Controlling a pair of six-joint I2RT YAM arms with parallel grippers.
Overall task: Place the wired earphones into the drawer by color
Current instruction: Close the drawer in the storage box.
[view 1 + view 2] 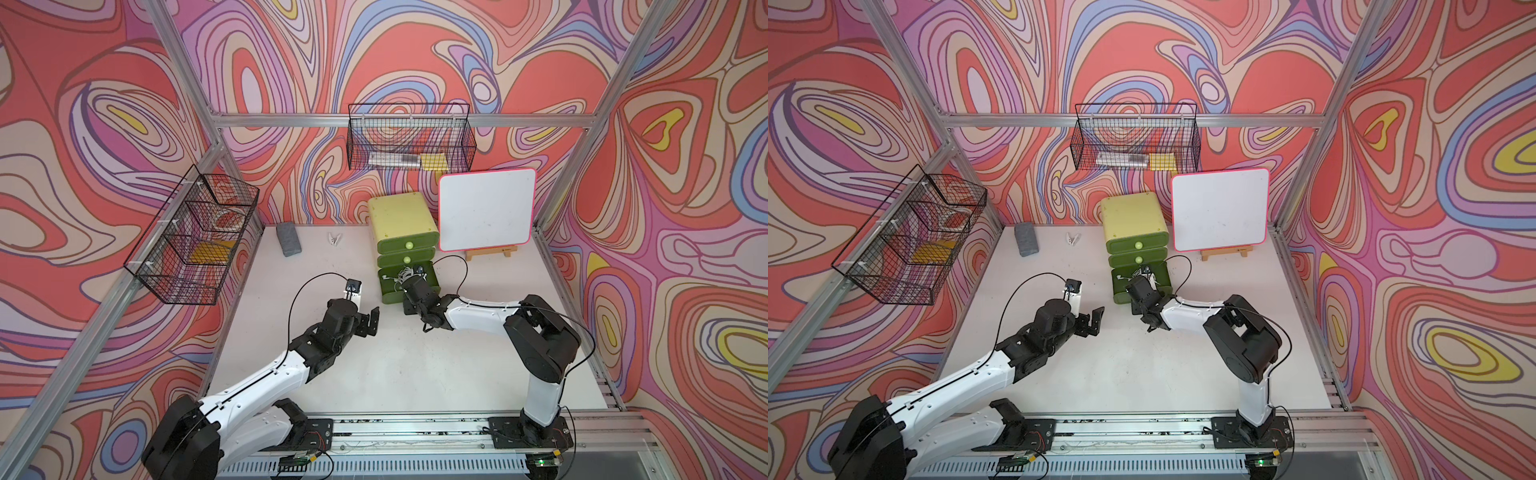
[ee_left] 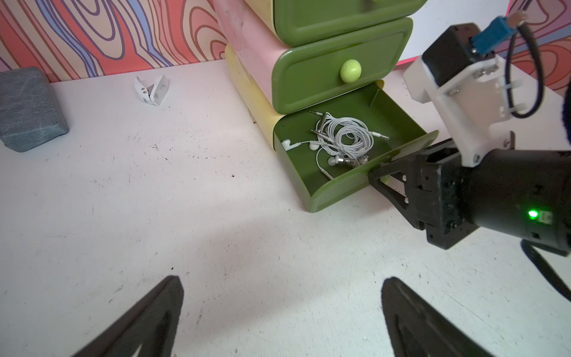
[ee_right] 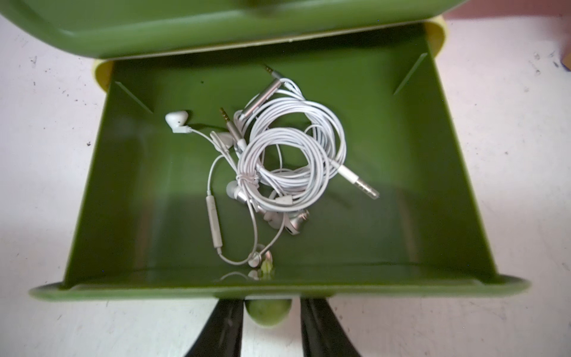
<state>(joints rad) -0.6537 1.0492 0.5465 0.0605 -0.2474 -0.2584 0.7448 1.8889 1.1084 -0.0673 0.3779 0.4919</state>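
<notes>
White wired earphones (image 3: 287,167) lie tangled inside the pulled-out bottom green plastic drawer (image 3: 401,231); the right gripper (image 3: 271,306) straddles its round knob (image 3: 268,316), pinching or not I cannot tell; nearby, the left gripper (image 2: 282,287) gapes wide, empty

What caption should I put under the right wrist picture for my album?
White earphones lie tangled in the open bottom drawer while the right pincer straddles its knob.

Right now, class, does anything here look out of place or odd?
Mostly tidy. The bottom drawer stands open, its white earphones in one tangled heap rather than separate coils. A white clip lies loose on the table.
</notes>
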